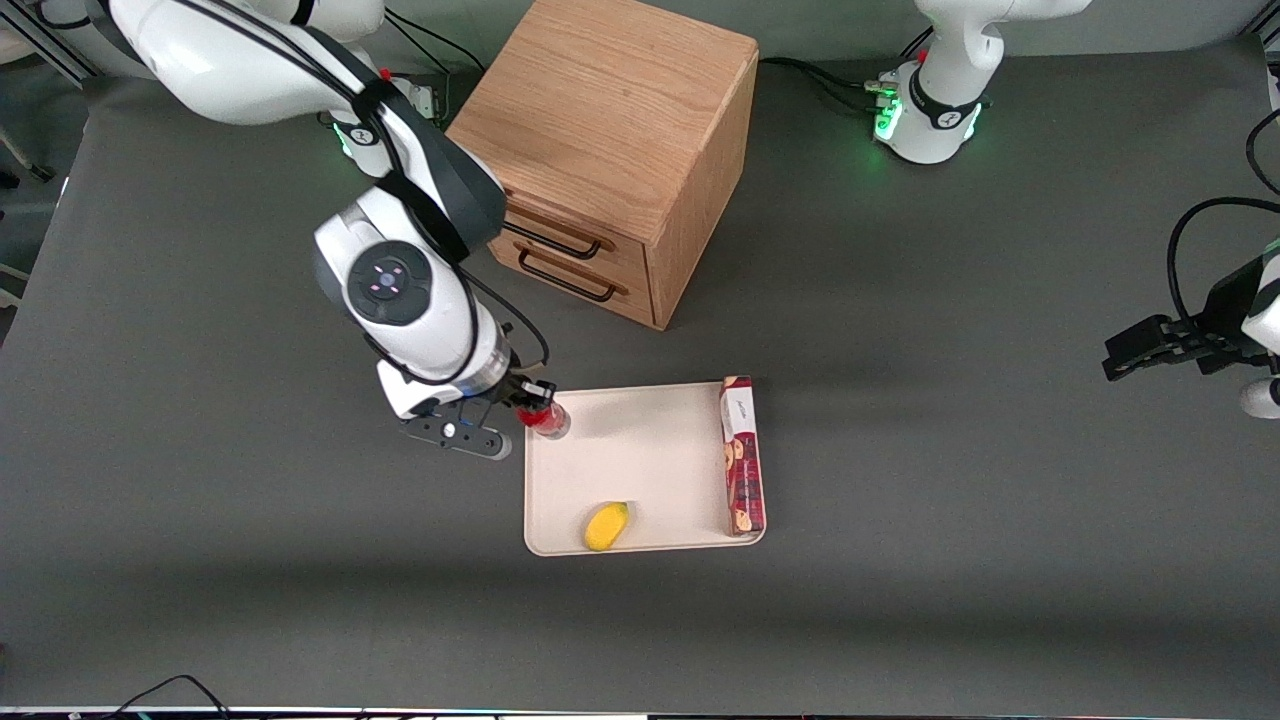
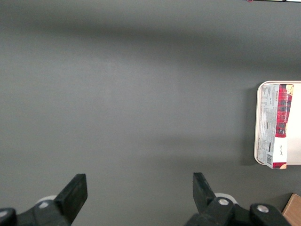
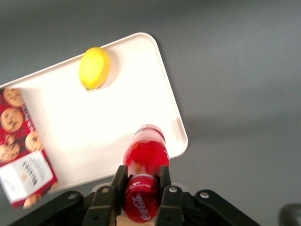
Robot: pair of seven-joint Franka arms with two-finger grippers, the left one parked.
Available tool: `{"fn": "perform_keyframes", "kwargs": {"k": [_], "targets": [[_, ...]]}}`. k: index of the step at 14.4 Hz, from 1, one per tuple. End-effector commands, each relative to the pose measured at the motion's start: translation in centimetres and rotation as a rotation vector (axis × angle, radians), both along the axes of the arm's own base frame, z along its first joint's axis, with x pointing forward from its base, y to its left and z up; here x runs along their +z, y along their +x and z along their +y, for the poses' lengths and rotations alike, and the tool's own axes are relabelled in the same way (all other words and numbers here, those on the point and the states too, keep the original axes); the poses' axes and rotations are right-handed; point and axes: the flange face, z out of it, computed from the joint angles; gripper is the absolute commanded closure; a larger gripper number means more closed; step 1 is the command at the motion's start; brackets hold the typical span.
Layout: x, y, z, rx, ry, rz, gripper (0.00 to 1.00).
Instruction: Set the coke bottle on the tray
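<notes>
My right gripper (image 1: 533, 402) is shut on the coke bottle (image 1: 549, 420), a slim red bottle with a red cap, gripped just below the cap. In the right wrist view the fingers (image 3: 118, 181) clamp the bottle (image 3: 146, 157) on both sides, and its base hangs over the corner of the tray (image 3: 117, 117). In the front view the bottle is above the corner of the cream-white tray (image 1: 650, 450) that lies toward the working arm's end and farthest from the camera. Whether its base touches the tray cannot be told.
A yellow lemon (image 1: 606, 526) lies on the tray near its front edge. A long red biscuit box (image 1: 742, 455) lies along the tray's edge toward the parked arm. A wooden drawer cabinet (image 1: 610, 150) stands farther from the camera than the tray.
</notes>
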Motion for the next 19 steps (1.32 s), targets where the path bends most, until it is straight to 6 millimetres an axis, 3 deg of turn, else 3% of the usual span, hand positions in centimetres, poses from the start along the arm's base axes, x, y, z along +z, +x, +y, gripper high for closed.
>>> {"fn": "perform_keyframes", "kwargs": {"k": [1,3,4,5,6,7,9,10,12,15,17,18,19], "targets": [[-3.4,-0.9,1.2,-0.047,-0.029,-0.054,0.93],[-4.7,-0.9,1.3,-0.06,-0.053,-0.059,0.88],[-5.4,-0.8,1.3,-0.064,-0.067,-0.062,0.66],[-5.7,-0.9,1.5,-0.061,-0.076,-0.068,0.14],[-5.5,-0.7,1.4,-0.055,-0.077,-0.075,0.0],[-4.5,-0.6,1.6,-0.049,-0.07,-0.086,0.0],[0.4,-0.8,2.0,-0.039,-0.087,-0.09,0.0],[4.3,-0.7,1.9,-0.023,-0.1,-0.089,0.0],[13.9,-2.4,0.6,0.057,-0.147,-0.097,0.0],[25.4,-6.3,-4.9,0.226,-0.198,-0.055,0.0],[29.5,-7.9,-10.5,0.246,-0.203,-0.011,0.0],[31.5,-8.4,-14.2,0.239,-0.185,-0.009,0.0],[32.2,-8.7,-18.1,0.252,-0.156,0.012,0.0]]}}
